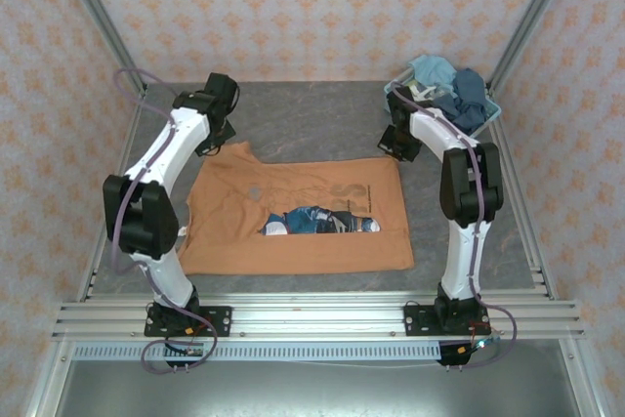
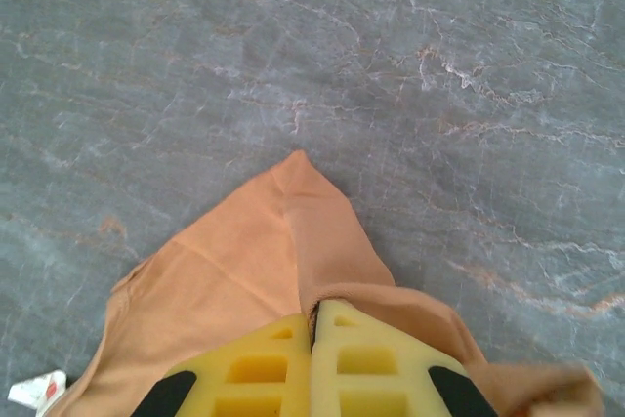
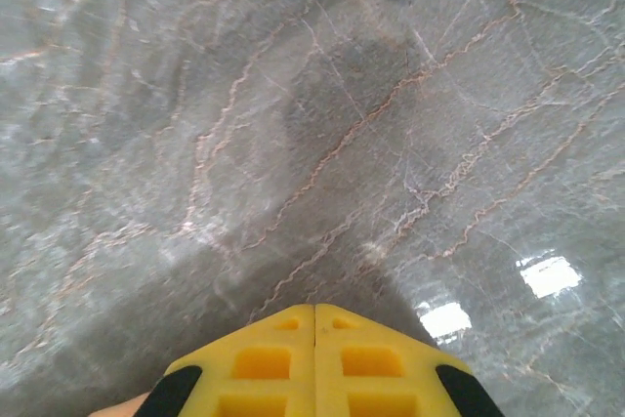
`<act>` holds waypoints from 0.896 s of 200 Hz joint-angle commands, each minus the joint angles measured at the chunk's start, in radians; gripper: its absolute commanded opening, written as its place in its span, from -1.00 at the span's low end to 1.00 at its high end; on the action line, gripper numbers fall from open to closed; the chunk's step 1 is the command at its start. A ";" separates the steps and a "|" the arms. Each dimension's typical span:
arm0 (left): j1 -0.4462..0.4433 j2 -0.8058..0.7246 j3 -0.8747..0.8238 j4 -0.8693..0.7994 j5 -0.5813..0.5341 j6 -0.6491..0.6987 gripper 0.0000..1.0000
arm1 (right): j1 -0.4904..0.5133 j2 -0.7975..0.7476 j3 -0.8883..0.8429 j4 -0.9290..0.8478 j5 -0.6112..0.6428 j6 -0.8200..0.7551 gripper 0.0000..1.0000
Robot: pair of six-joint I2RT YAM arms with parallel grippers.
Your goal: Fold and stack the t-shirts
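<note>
Top external view gives us the orange-tan t-shirt [image 1: 293, 212] spread flat in the middle of the grey marbled table [image 1: 312, 119], its dark blue, white and red print [image 1: 317, 222] showing toward the near edge; the left gripper [image 1: 217, 137] sits at the far left corner of the cloth and the right gripper [image 1: 395, 146] at the far right corner; on the left wrist camera the yellow fingers [image 2: 264, 368] are pressed together with a ridge of orange fabric drawn up between them, so we judge it has a pinch on the shirt; on the right wrist camera the fingers [image 3: 264, 363] are likewise closed tight, a sliver of orange beside them, and we cannot tell whether any cloth is caught; we read the step as folding the far edge toward the near one; to do it well we would confirm both pinches, lift both corners level, and carry them in step so the edge lands straight; at the far right the pale blue lattice basket [image 1: 491, 109] holds a crumpled heap of blue garments [image 1: 454, 85], apparently more to fold
</note>
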State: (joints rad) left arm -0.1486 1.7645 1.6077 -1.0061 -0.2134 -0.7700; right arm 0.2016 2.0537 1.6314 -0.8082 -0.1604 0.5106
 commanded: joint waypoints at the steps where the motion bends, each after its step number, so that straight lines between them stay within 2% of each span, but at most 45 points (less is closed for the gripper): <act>1: 0.001 -0.097 -0.077 -0.065 -0.015 -0.065 -1.00 | 0.006 -0.088 -0.040 -0.039 0.027 -0.020 -1.00; 89: 0.002 -0.523 -0.440 -0.207 -0.026 -0.223 -1.00 | 0.060 -0.362 -0.354 -0.003 0.113 -0.018 -1.00; 150: 0.001 -0.708 -0.636 -0.297 0.037 -0.283 -1.00 | 0.102 -0.478 -0.537 0.015 0.119 0.028 -1.00; 179: -0.005 -0.716 -0.700 -0.271 0.102 -0.294 -1.00 | 0.107 -0.525 -0.576 -0.006 0.143 0.045 -1.00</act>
State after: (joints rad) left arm -0.1486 1.0527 0.9478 -1.2472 -0.1471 -1.0233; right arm 0.3054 1.5887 1.0824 -0.7933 -0.0811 0.5236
